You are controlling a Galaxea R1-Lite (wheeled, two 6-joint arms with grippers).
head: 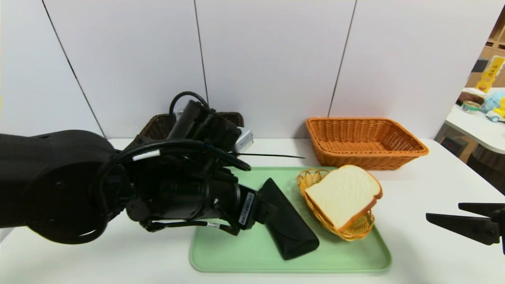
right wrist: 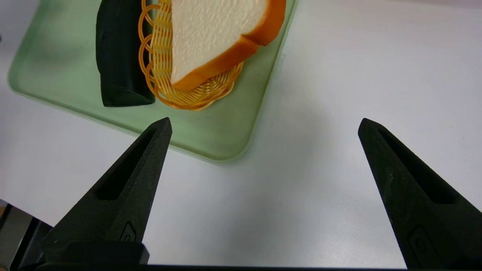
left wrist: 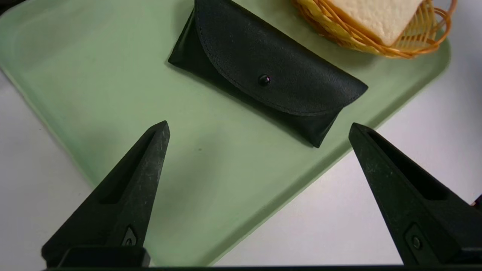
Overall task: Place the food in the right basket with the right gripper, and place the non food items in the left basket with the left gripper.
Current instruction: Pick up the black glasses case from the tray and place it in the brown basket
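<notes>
I have the white counter (head: pixel 410 189) spread out before me, a broad surface carrying everything I'm working with. My left arm (head: pixel 169 193) reaches in across it from the left side, over part of the green tray (head: pixel 232 256). Behind the tray, toward its right, I see the orange-tan basket (head: pixel 367 136) on the counter. The dark brown basket (head: pixel 230 116) stands at the back left, mostly hidden behind my left arm; something pale shows at it, too covered for me to identify.

My left tool (left wrist: pixel 259 129) is over the tray, near the glasses case, open wide with nothing held. My right tool (right wrist: pixel 265 120) is also open and holding nothing, out over the counter to the right of the tray.

The oval yellow wicker dish (head: pixel 311 178) sits on the right part of the tray. The slice of white bread (head: pixel 343 195) rests in it, tilted and reaching past its rim, orange-brown crust showing. The black glasses case (head: pixel 294 228) lies diagonally on the tray just beside the dish. Smallest of all, I can make out the round snap (left wrist: pixel 264 80) on its flap.
</notes>
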